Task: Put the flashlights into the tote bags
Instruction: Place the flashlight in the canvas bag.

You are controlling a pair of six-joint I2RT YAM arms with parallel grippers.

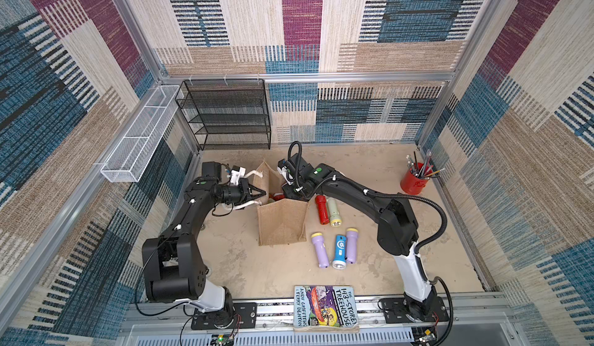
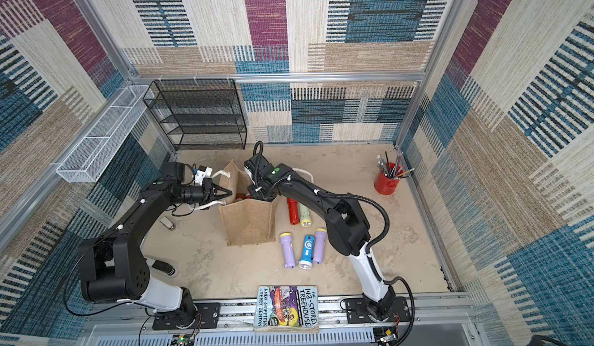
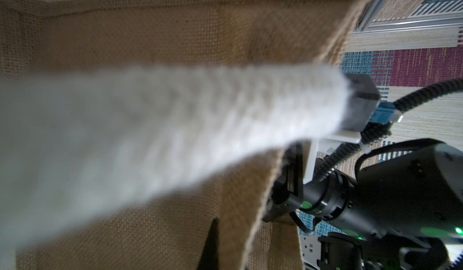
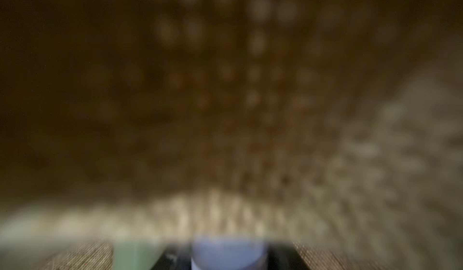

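Left tool (image 1: 262, 194) pinched shut on the tote bag (image 1: 281, 222) rim — right tool (image 4: 228, 258) inside the bag, clamping a lilac flashlight (image 4: 228, 247). Five more flashlights (image 1: 339, 248) lie loose on the counter (image 1: 369, 174) just right of the bag.

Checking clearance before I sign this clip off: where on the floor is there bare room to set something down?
Bare floor lies between the tote bag and the book, and along the back from the black rack to the red cup. Crowded: five flashlights lie beside the bag, by the right arm.
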